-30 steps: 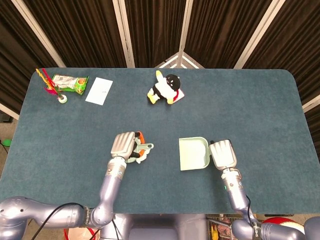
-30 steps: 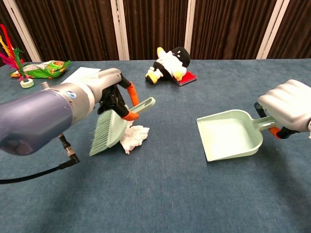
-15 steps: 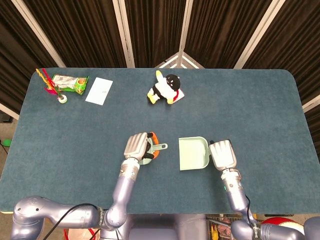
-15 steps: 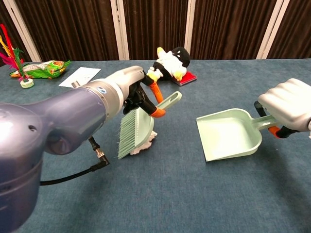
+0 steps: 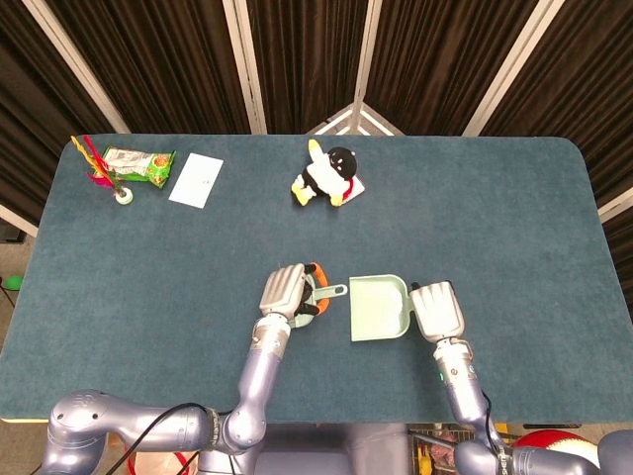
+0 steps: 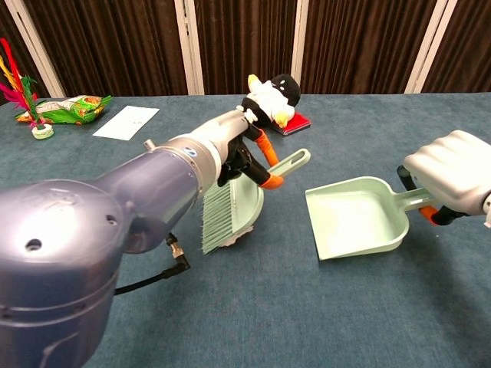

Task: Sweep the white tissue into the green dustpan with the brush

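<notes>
My left hand grips the pale green brush by its handle, bristles down on the blue table. Only a small white scrap of the tissue peeks out under the brush head in the chest view; the hand and brush hide it in the head view. The green dustpan lies just right of the brush, its open mouth facing it with a narrow gap between. My right hand holds the dustpan's handle at the pan's right end.
A penguin plush lies on a red item at the table's far middle. A white paper, a green snack packet and a feathered shuttlecock sit at the far left corner.
My left hand has swept the brush to the right, pushing the tissue close to the dustpan's mouth. The right hand has slid the dustpan slightly left towards the brush.
</notes>
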